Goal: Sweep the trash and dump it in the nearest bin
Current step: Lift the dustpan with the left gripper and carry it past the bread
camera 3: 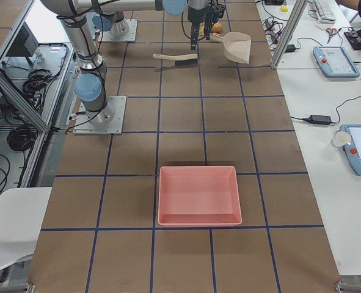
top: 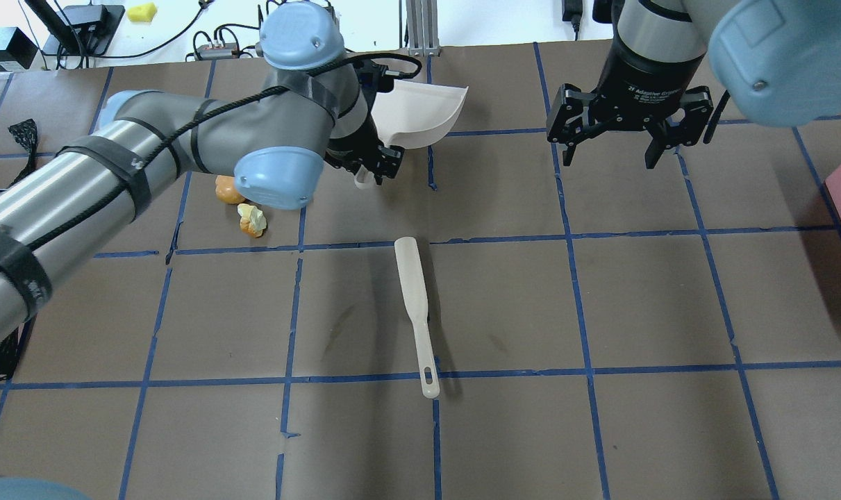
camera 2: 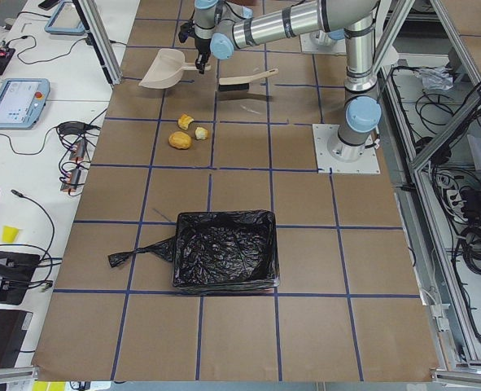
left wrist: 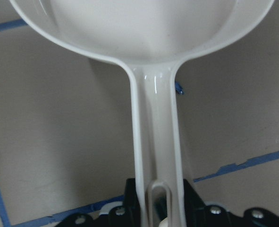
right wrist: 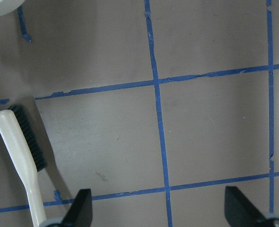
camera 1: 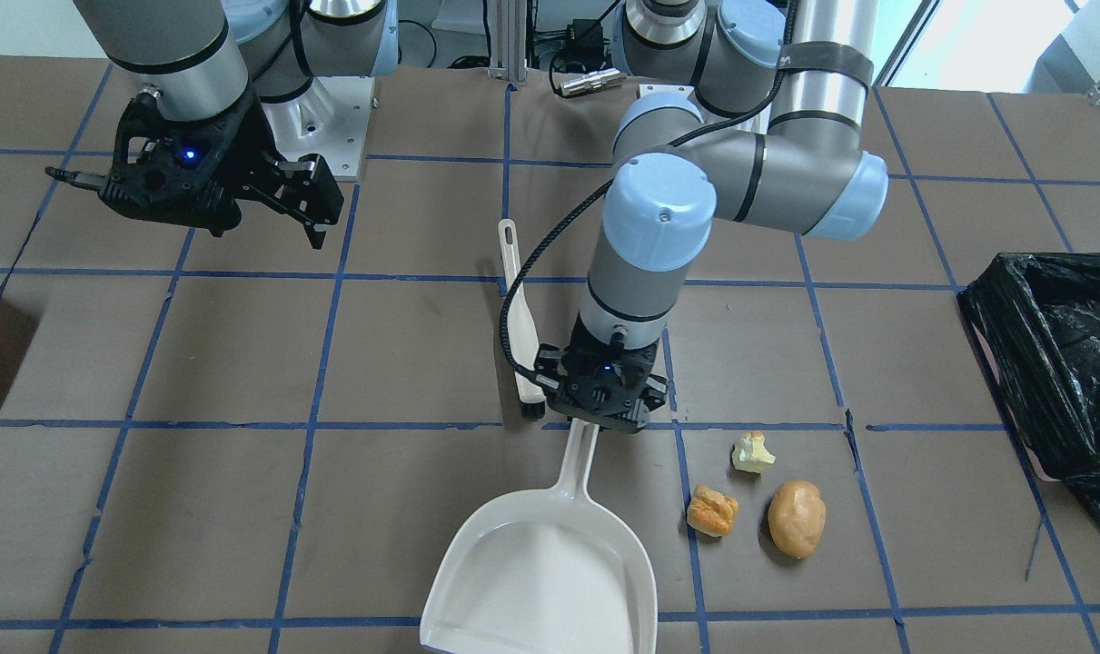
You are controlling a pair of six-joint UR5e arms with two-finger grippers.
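Note:
My left gripper (camera 1: 602,411) is shut on the handle of the white dustpan (camera 1: 545,568). It holds the pan low, mouth facing away from my base. In the left wrist view the handle (left wrist: 156,142) runs between the fingers. The trash lies on the table on the bin's side of the pan: a tan potato (camera 1: 797,518), a bread chunk (camera 1: 712,510) and an apple core (camera 1: 752,452). The black-lined bin (camera 1: 1058,363) stands far off at the table's left end, shown whole in the exterior left view (camera 2: 224,248). My right gripper (top: 614,149) hangs open and empty.
The white brush (top: 414,305) with black bristles lies flat at mid-table, also in the right wrist view (right wrist: 21,156). A pink tray (camera 3: 198,195) sits at the table's right end. Blue tape squares cover the brown table.

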